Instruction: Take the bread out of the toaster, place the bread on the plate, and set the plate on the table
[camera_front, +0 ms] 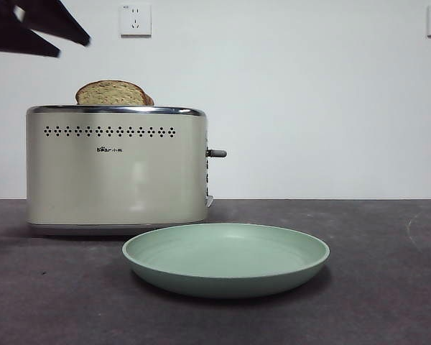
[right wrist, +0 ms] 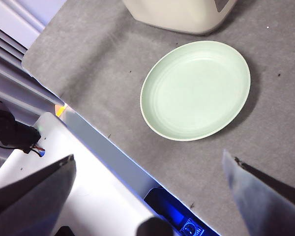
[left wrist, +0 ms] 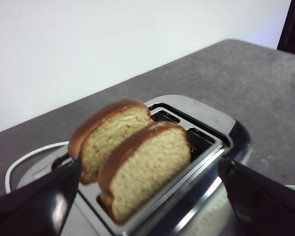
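Toaster (camera_front: 115,169): cream boxy body, glossy, chrome top rim, row of small dark vent holes, grey side lever, sits on the matte dark grey table (camera_front: 388,287) with faint scuffs. Two slices stand upright in the slots. The bread (left wrist: 147,169) is pale tan with a porous crumb, rounded top and thin brown crust; the other slice (left wrist: 113,137) stands just behind it in the left wrist view. From the front only one speckled dome shows above the rim, the rest is hidden in the body. Left pincer (left wrist: 147,196) open, jaws spread wide on either side of the toaster top, above the bread, not touching it. Plate (camera_front: 226,259): round, shallow, mint-green, raised rim, smooth, flat on the table just in front of the toaster. Right pincer (right wrist: 147,189) open, high over the table edge near the plate, well apart from it; jaw tips blurred.
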{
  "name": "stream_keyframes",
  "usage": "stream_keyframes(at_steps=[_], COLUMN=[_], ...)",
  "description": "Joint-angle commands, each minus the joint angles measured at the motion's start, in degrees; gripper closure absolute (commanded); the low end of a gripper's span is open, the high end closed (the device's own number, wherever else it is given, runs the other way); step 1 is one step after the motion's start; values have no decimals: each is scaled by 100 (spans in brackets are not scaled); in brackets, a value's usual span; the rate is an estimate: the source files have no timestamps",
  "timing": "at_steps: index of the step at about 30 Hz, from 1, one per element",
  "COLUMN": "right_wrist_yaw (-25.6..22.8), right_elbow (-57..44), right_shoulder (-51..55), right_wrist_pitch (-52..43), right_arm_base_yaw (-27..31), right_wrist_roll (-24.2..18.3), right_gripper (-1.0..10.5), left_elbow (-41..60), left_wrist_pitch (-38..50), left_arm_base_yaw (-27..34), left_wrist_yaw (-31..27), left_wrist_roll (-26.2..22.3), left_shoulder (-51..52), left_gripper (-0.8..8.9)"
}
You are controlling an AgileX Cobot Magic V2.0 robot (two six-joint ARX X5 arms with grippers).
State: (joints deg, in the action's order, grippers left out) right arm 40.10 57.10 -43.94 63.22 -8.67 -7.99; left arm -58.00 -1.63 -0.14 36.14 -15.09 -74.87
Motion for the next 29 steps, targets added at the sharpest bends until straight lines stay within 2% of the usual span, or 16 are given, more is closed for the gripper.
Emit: stream_keyframes(at_steps=[1,12,13,17,20,29], right_wrist_yaw=[2,0,0,-2,-9,-13], right_elbow=[-13,-13,-13,-13,-13,-13], right_shoulder=[-11,-20,-20,-22,-22,-22], right_wrist_pitch=[-9,-7,-7,-7,-7,-7], right_arm_base_yaw=[-13,-13,-13,-13,-13,-13], right_wrist_roll=[-35,-37,-37,-39,-39,-39], right_gripper=[441,441,442,442,442,442], left_elbow=[-225,-363,-363,-363,-363,-501], left_wrist_pitch=[7,9,-2,-7,-15,7], left_arm_base_yaw=[-114,-422,-437,-466,-468,-470], left_wrist_yaw=[-13,-492,-518,-608,-610,-610], left_wrist_roll=[-319,-522,-522,-511,-490,-396], left_shoulder=[-374,-1102,-1102,-1102,-1102,-1060], left_gripper=[346,355,393,701,828,822])
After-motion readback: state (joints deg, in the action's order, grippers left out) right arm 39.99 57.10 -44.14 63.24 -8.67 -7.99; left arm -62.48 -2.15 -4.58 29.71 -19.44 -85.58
